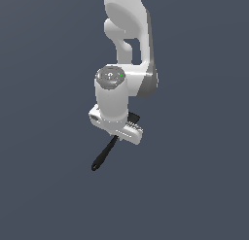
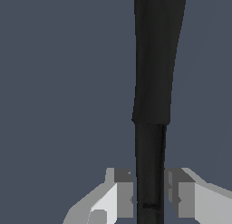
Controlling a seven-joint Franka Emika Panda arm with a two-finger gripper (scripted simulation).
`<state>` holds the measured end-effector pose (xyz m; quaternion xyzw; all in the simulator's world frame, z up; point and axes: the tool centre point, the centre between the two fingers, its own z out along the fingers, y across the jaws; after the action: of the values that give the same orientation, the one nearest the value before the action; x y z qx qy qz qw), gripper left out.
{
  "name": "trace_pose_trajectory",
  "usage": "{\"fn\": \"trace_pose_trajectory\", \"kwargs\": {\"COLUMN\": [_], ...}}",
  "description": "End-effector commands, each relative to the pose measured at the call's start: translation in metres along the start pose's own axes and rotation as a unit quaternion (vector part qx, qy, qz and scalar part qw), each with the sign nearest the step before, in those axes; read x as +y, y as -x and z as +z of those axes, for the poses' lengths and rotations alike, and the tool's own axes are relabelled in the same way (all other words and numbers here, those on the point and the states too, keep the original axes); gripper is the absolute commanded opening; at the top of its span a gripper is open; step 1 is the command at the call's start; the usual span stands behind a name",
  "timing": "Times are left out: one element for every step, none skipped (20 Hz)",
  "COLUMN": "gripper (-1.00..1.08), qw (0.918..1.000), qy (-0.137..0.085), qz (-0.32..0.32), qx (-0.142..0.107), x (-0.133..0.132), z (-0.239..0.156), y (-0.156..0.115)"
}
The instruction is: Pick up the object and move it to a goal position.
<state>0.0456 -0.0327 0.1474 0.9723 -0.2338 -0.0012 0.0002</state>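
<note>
Exterior view first: the white Panda arm (image 1: 127,49) reaches down from the top of the picture, its wrist pointing at the flat blue-grey surface (image 1: 44,185) below. Under the hand sits the gripper (image 1: 118,134), and out from beneath it sticks a slim black spatula (image 1: 103,156), handle slanting down toward the exterior view's left and ending in a rounded tip. A bit of black also peeks out on the far side of the hand, toward the exterior view's right. Whether the utensil is lifted clear of the surface or resting on it, this angle won't say.

Wrist view now, and it's close in: the spatula (image 2: 152,105) fills the middle of the shot, a narrow dark shaft running between the two grey fingers (image 2: 123,193) and widening beyond them. The jaws sit narrowed right down, one pad on each side of the shaft, pressed against it or all but touching, so they're clamped on the utensil. Behind it, only plain blue-grey ground.
</note>
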Motion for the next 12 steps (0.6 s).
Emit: {"fn": "trace_pose_trajectory", "kwargs": {"gripper": [-1.0, -1.0, -1.0, -1.0, -1.0, -1.0, -1.0, -1.0, -1.0, -1.0, -1.0, -1.0], "qw": [1.0, 1.0, 1.0, 1.0, 1.0, 1.0, 1.0, 1.0, 1.0, 1.0, 1.0, 1.0], "qy": [0.0, 0.0, 0.0, 0.0, 0.0, 0.0, 0.0, 0.0, 0.0, 0.0, 0.0, 0.0], "qz": [0.0, 0.0, 0.0, 0.0, 0.0, 0.0, 0.0, 0.0, 0.0, 0.0, 0.0, 0.0], "qx": [0.001, 0.001, 0.001, 0.001, 0.001, 0.001, 0.001, 0.001, 0.001, 0.001, 0.001, 0.001], "x": [0.01, 0.014, 0.018, 0.022, 0.026, 0.03, 0.034, 0.038, 0.042, 0.046, 0.049, 0.053], "z": [-0.03, -0.042, -0.053, -0.065, -0.076, -0.088, -0.099, -0.11, -0.121, -0.132, -0.143, -0.154], "y": [-0.006, -0.008, -0.01, -0.013, -0.015, -0.017, -0.02, -0.022, -0.025, -0.027, -0.029, -0.032]}}
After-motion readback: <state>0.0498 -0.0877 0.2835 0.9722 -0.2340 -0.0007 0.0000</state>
